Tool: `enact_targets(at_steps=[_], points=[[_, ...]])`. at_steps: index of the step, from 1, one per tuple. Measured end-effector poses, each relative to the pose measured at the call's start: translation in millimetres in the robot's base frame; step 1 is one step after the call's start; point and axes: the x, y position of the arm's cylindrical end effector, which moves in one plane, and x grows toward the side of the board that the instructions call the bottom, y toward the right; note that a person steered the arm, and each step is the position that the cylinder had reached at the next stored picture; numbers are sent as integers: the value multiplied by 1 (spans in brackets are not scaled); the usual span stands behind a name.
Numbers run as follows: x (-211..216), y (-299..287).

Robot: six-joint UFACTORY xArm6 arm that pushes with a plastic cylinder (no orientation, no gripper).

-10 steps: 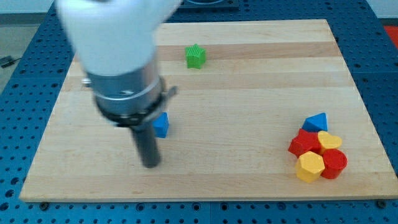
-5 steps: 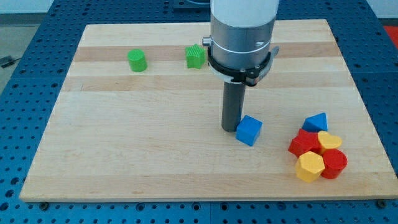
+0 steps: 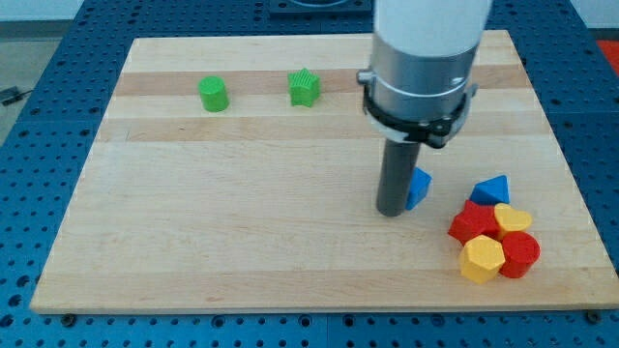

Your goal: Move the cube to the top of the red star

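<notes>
My tip (image 3: 392,211) rests on the wooden desk (image 3: 242,242), towards the view's right of its middle. The arm ends in a bare dark rod, so nothing is clasped or held; the rod only stands against a block. The blue cube (image 3: 419,187) sits just to the view's right of my tip, touching the rod or very nearly so, and the rod hides its left part.

The red star (image 3: 473,222) lies further to the view's right of my tip and slightly lower, near the cube but apart from it, with a strip of bare wood between them. The cube is above and to the left of the star, not straight over it.

Packed around the star:
- a blue triangular block (image 3: 492,189) at its upper right
- a yellow block (image 3: 513,219) touching its right side; I cannot make out its shape
- a yellow hexagonal block (image 3: 482,258) just below it
- a red cylinder (image 3: 519,254) at the cluster's lower right

Well away from my tip, up and to the view's left, stand a green ridged block (image 3: 304,87) and, further left, a green cylinder (image 3: 214,94)
</notes>
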Motion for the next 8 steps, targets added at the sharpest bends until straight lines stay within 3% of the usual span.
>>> enact_targets(at_steps=[1,2,3,6,8], points=[[9,-23],[-1,-61],[-29,-59],[-33,33],[-33,64]])
